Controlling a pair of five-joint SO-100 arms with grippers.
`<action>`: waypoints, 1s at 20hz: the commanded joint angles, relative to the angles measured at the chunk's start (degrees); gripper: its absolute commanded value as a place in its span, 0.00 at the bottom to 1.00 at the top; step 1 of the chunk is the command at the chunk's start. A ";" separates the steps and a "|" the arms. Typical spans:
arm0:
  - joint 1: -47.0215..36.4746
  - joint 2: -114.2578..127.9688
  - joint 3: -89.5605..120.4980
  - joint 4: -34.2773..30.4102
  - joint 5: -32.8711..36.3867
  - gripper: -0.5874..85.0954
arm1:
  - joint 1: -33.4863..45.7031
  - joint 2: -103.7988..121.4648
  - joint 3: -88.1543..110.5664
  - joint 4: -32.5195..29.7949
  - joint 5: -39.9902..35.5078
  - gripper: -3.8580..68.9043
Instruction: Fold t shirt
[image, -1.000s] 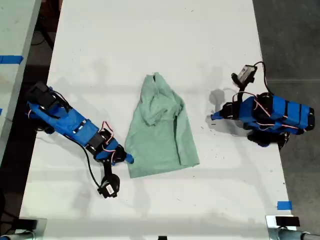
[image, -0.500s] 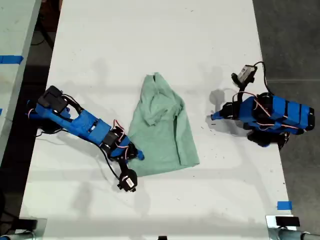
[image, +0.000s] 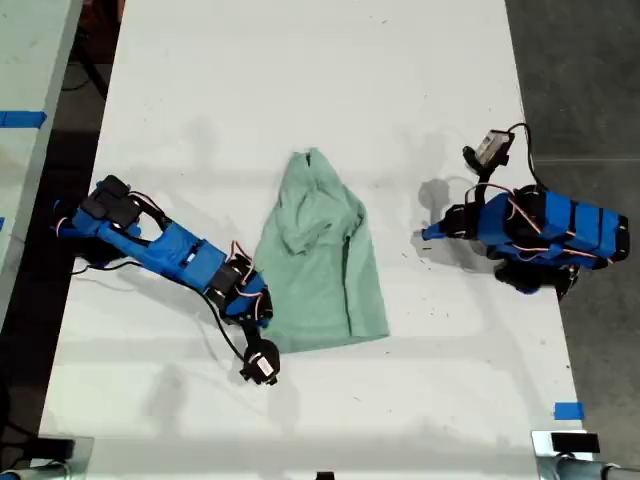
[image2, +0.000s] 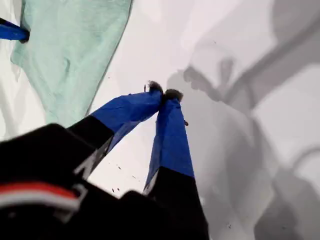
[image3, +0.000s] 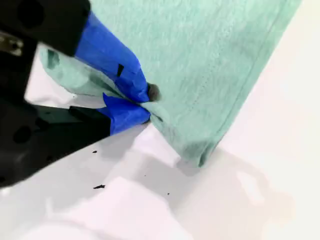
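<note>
T shirt (image: 320, 270) lies crumpled mid-desk (image: 300, 100), long axis running up-down in the exterior view, partly bunched near its upper end. My second gripper (image3: 145, 102) has its fingers pinched tight on the shirt's lower corner on the exterior view's left; cloth is gathered between the tips. My first gripper (image2: 164, 92) sits on the exterior view's right, well apart from the shirt, fingers closed tip to tip on nothing, parked over bare desk. Judgement: thin knit, light, limp, zero stiffness, so it will drape and drag rather than flip cleanly; a single-corner pinch will likely pull the hem into a twist. Best grips are hem corners or the shoulder seams, both layers caught. First gripper probably needs the opposite hem corner before any fold. Risk: the pinch slips off the single layer.
</note>
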 joint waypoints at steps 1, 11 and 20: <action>0.44 7.56 -3.78 1.14 -0.09 0.00 | -0.35 -0.18 1.58 0.26 0.09 0.07; -7.91 15.03 -15.03 6.94 14.33 0.00 | 0.79 -0.18 1.58 0.26 -0.44 0.07; -15.82 5.19 -17.23 -5.89 26.46 0.00 | 1.05 -0.18 1.58 0.26 -0.97 0.07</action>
